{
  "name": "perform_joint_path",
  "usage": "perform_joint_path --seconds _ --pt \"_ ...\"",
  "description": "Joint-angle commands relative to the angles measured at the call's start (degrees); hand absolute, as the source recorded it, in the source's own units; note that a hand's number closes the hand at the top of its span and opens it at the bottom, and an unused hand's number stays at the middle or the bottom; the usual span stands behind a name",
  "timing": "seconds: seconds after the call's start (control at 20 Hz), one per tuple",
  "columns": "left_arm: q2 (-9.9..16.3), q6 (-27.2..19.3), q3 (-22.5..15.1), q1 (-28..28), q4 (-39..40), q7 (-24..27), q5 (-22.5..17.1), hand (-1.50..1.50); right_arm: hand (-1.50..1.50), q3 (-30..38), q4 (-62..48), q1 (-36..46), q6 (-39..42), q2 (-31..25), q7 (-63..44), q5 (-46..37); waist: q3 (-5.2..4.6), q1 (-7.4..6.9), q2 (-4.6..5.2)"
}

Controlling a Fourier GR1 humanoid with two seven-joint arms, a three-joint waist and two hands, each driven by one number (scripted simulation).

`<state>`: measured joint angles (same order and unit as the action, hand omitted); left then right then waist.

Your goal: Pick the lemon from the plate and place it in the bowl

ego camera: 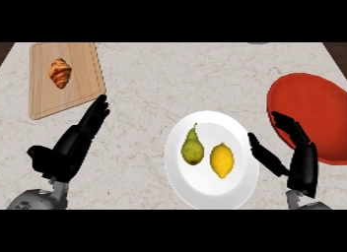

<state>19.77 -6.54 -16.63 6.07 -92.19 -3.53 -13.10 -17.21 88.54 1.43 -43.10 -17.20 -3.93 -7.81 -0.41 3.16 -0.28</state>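
Note:
A yellow lemon (222,160) lies on a white plate (209,194), right of a green pear (192,146). The red bowl (316,115) stands to the plate's right, at the counter's right edge. My right hand (298,160) is open just right of the plate, thumb toward the lemon and fingers up over the bowl's near rim, touching nothing. My left hand (69,147) is open at the lower left, fingers straight and pointing up toward the cutting board.
A wooden cutting board (42,93) with a croissant (59,72) on it lies at the far left. The marble counter (176,78) stretches between board and bowl. A small grey object shows at the top edge, right of centre.

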Motion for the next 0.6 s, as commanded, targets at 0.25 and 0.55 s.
perform_joint_path --seconds 0.25,0.55 --pt "-2.4 2.4 -3.3 3.4 2.4 0.6 1.4 0.0 -1.5 -8.4 -2.7 3.0 5.5 -9.0 -28.6 -24.2 -0.18 -2.32 0.22" --pt "-1.6 3.8 -4.2 3.7 0.8 -0.4 1.2 0.0 -1.5 -13.3 0.3 7.7 27.7 -12.1 -46.0 -21.6 -0.44 -4.07 0.29"
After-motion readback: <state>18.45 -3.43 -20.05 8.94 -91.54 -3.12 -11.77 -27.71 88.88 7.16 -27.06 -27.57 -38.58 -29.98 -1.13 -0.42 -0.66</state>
